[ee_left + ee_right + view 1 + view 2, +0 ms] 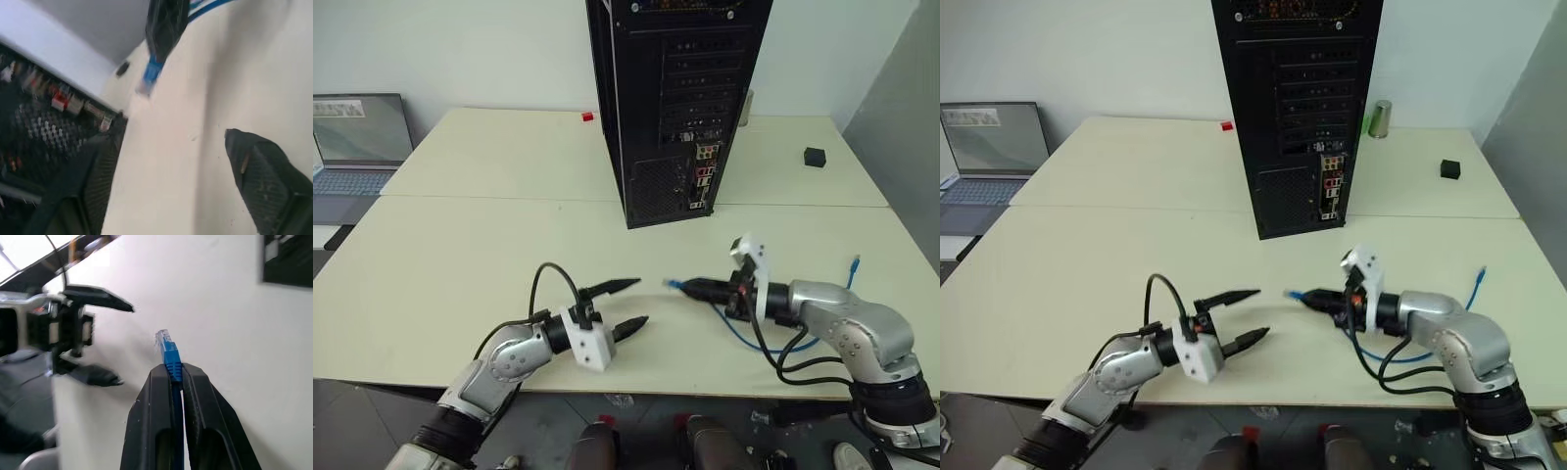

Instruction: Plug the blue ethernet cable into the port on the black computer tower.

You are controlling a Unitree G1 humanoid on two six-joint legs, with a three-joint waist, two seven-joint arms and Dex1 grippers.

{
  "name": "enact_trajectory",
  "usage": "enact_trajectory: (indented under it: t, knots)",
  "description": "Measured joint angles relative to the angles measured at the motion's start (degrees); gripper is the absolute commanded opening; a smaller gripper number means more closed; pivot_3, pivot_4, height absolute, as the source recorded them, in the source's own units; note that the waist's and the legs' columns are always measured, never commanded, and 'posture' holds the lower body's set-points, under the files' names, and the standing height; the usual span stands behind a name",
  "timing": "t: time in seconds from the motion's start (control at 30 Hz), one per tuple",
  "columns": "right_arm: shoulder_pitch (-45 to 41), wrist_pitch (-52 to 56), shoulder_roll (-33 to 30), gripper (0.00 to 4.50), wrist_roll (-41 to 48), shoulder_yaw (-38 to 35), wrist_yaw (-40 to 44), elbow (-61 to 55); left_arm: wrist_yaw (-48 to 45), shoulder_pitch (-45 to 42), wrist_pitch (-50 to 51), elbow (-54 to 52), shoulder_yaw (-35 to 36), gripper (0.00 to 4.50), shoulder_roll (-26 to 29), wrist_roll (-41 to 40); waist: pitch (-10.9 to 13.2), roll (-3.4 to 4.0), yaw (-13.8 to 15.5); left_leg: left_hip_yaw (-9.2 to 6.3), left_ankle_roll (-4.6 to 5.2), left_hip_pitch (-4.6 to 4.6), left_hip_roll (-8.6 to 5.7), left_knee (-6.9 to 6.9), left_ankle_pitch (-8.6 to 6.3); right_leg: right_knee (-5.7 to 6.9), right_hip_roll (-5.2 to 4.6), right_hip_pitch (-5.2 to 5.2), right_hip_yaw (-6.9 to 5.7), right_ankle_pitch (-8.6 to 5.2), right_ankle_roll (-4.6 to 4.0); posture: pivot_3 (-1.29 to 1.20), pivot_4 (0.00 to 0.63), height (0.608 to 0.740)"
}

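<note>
The tall black metal computer tower (675, 108) stands at twelve o'clock on the cream table (460, 264), its rear socket panel facing the robot. The right gripper (690, 288), at four o'clock, is clamped narrow on the thin bright-blue ethernet cable (170, 357), whose clear plug pokes just past the fingertips; the rest of the cord trails away toward three o'clock. The left gripper (631, 305), at seven o'clock, stands wide and holds nothing, near the plug but apart
</note>
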Motion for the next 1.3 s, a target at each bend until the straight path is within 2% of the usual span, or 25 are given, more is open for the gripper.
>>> enact_trajectory:
  t: [0.17,0.23,0.37,0.53,0.77,1.3]
  knots:
    - [-2.10,-5.88,5.07,0.00,-7.78,-1.81,-11.63,0.15,-1.52,-1.48,20.03,-10.85,-0.05,4.18,-6.36,-5.91,0.00,0.01,-0.06,0.02,-0.01,-0.01,0.01,-0.01,0.00,0.02,0.08,-0.01,0.05,0.00,0.00,0.00,0.150,0.740]
    - [-3.15,-8.26,7.36,0.00,-12.75,-1.07,-17.67,0.45,0.44,-3.40,29.34,-14.24,0.05,4.18,-10.61,-7.32,0.00,0.00,-0.05,0.02,-0.01,-0.01,0.00,0.00,0.01,0.02,0.10,-0.01,0.05,0.00,0.01,0.00,0.150,0.740]
    - [-4.24,-10.97,11.83,0.00,-19.70,0.72,-25.97,1.36,4.92,-7.96,43.00,-15.76,2.22,4.18,-15.68,-8.31,0.00,0.01,-0.21,0.02,-0.02,0.01,0.02,-0.02,0.01,0.04,0.15,-0.03,0.09,0.00,0.00,0.00,0.150,0.740]
    - [-10.01,-13.79,17.56,0.00,-24.12,0.92,-32.80,8.90,10.17,-11.87,53.53,-15.65,4.46,4.18,-21.52,-8.82,0.00,0.01,-0.14,0.01,-0.03,-0.01,-0.03,0.00,0.02,0.04,0.14,-0.05,0.11,0.00,0.00,0.00,0.150,0.740]
    - [-14.95,-16.49,19.66,0.00,-26.75,0.47,-35.38,17.07,14.02,-14.85,61.65,-15.66,5.87,4.18,-25.48,-9.36,0.00,0.01,-0.08,0.02,-0.04,-0.06,-0.06,-0.01,0.02,0.01,0.10,-0.06,0.14,0.01,-0.01,0.00,0.150,0.740]
    - [-19.15,-18.92,22.22,0.00,-28.36,-1.17,-36.19,24.19,15.46,-15.72,65.54,-17.33,6.35,4.18,-25.77,-9.79,0.00,0.01,-0.12,0.05,-0.04,-0.05,-0.04,-0.03,0.02,0.02,0.06,-0.08,0.15,0.01,-0.01,0.00,0.150,0.740]
